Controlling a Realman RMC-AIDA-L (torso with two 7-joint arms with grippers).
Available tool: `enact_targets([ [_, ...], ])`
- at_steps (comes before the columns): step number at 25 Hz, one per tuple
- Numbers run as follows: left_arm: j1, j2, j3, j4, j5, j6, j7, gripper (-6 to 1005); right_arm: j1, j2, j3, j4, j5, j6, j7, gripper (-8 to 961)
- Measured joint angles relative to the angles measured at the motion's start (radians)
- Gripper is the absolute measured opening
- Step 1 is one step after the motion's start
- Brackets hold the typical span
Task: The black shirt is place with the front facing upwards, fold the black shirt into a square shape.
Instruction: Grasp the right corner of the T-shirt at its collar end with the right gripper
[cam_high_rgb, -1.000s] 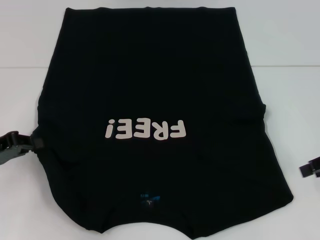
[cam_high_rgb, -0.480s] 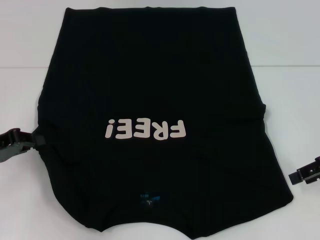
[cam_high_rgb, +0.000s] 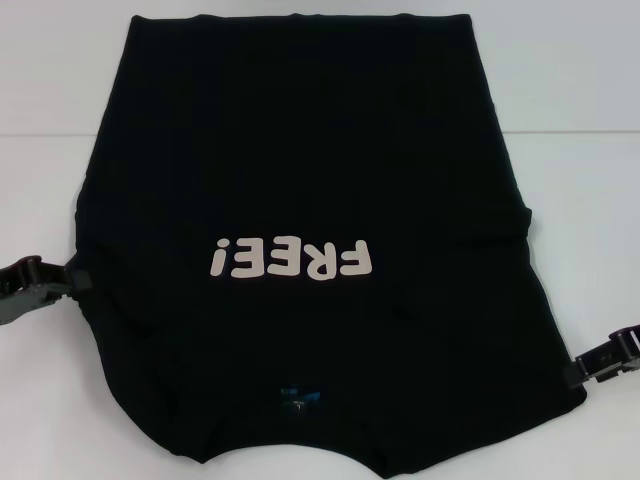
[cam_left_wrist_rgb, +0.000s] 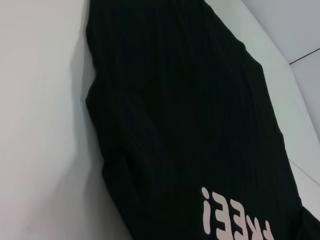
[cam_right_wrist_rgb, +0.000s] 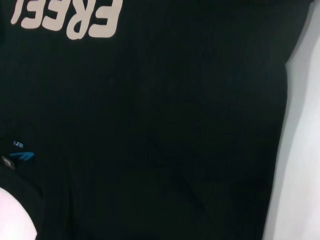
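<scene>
The black shirt (cam_high_rgb: 300, 200) lies spread front-up on the white counter (cam_high_rgb: 580, 90), its collar end nearest the robot and its hem farthest away. Just inside the near collar sits a small blue neck label (cam_high_rgb: 298, 397), too small to read. Farther up the cloth, pale pinkish-white letters (cam_high_rgb: 291, 260) read "FREE!", upside down in the head view. The left gripper (cam_high_rgb: 70, 283) touches the shirt's left edge; whether its fingers grip the cloth I cannot tell. The right gripper (cam_high_rgb: 585, 368) sits at the shirt's right edge, its finger state equally unclear.
</scene>
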Motion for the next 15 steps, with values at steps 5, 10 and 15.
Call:
enact_targets([
  [5, 0.000, -0.001, 0.000, 0.000, -0.001, 0.000, 0.000, 33, 0.000, 0.006, -0.012, 0.008, -0.001, 0.010, 0.001, 581],
  [10, 0.001, -0.001, -0.001, 0.000, -0.001, 0.000, 0.000, 33, 0.007, 0.009, -0.041, 0.026, -0.003, 0.037, 0.013, 582],
  [15, 0.002, -0.003, -0.003, -0.001, -0.001, 0.000, -0.002, 33, 0.017, 0.021, -0.052, 0.028, -0.007, 0.051, 0.015, 581],
])
